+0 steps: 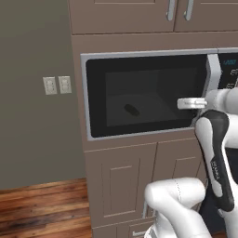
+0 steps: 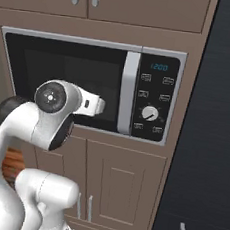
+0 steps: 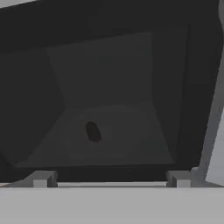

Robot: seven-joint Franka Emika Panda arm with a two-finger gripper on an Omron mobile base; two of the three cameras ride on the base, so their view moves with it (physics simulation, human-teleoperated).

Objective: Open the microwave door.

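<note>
The microwave door (image 1: pixel 144 95) sits shut, flush in the silver frame of the microwave (image 2: pixel 94 40), built into the brown cabinets (image 1: pixel 125 174) at chest height. Its silver bar handle (image 2: pixel 128 93) runs down the right edge, beside the control panel (image 2: pixel 154 98). Through the dark window a small dark lump (image 3: pixel 92 131) lies on the cavity floor. The gripper (image 3: pixel 109 178) hovers close before the glass, jaws spread wide, holding nothing.

microwave (image 2: pixel 94 43): built in between upper cabinets (image 2: pixel 148 7) and lower cabinets (image 2: pixel 120 183)
microwave door (image 1: pixel 144 93): left of control panel (image 2: pixel 155 98)
handle (image 2: pixel 128 93): door's right edge
gripper (image 3: pixel 109 180): before door, near handle
wall switches (image 1: pixel 57 85): left of microwave
</note>
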